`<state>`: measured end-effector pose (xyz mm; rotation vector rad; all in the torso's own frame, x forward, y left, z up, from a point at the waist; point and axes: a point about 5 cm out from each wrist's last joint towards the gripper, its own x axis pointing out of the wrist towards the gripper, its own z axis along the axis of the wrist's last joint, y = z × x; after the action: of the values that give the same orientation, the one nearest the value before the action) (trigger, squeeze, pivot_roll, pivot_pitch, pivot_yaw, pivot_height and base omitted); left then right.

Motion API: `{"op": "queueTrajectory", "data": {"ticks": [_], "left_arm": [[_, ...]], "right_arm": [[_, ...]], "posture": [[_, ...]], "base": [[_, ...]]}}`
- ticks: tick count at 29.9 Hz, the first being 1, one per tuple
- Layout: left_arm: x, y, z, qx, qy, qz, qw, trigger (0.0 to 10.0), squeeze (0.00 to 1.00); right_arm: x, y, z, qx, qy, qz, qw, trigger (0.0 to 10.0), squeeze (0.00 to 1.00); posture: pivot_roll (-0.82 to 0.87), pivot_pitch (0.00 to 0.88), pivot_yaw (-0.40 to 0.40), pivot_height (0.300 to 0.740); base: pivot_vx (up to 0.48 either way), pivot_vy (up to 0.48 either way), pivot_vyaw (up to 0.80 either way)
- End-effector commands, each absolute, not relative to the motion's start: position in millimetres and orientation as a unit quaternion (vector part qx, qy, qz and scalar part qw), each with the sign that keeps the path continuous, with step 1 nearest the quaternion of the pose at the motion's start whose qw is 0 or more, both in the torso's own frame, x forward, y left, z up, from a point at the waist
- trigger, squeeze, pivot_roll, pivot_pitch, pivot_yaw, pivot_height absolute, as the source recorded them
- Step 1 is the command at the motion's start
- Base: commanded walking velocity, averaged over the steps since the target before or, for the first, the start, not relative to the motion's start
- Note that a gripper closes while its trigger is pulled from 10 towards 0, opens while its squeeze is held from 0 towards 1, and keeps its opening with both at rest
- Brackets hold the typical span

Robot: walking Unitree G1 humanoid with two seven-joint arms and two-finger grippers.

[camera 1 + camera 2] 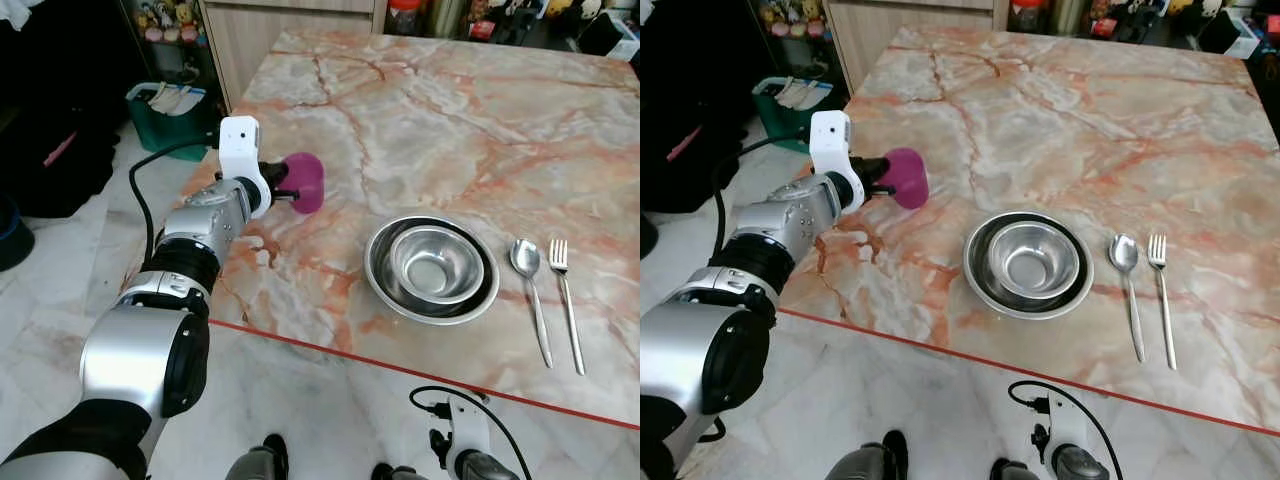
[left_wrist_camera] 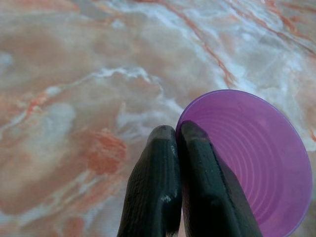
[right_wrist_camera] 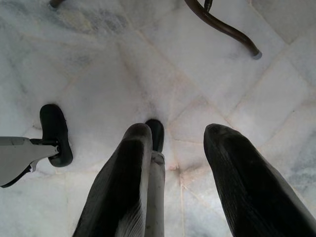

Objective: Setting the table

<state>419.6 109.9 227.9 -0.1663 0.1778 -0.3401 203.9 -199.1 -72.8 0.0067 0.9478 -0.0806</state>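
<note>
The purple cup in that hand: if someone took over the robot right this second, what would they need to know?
Left hand: shut on the purple cup's rim, holding it at the table's left side; whether the cup touches the marble, I cannot tell.
Right hand: open, hanging idle over the floor.
Done: steel bowl nested inside the larger steel dish near the front edge; spoon and fork lie side by side just right of it.
Left: probably setting the cup down upright near the place setting and letting go.
</note>
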Motion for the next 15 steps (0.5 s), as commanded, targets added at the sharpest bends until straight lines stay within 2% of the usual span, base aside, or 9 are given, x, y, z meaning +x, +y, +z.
{"op": "queueTrajectory", "data": {"ticks": [1, 15], "left_arm": [[420.7, 107.2, 233.0, -0.061, 0.087, -0.177, 0.978, 10.0, 0.0], [420.8, 99.0, 239.5, -0.04, 0.104, -0.214, 0.97, 10.0, 0.0]], "right_arm": [[196.1, -197.9, -77.3, 0.004, 0.471, -0.039, 0.881, 10.0, 0.0], [195.8, -197.5, -77.6, 0.006, 0.471, -0.042, 0.881, 10.0, 0.0]], "posture": [[0.04, 0.18, 0.039, 0.74], [0.05, 0.179, 0.044, 0.74]], "base": [[0.0, 0.0, 0.0], [0.0, 0.0, 0.0]]}}
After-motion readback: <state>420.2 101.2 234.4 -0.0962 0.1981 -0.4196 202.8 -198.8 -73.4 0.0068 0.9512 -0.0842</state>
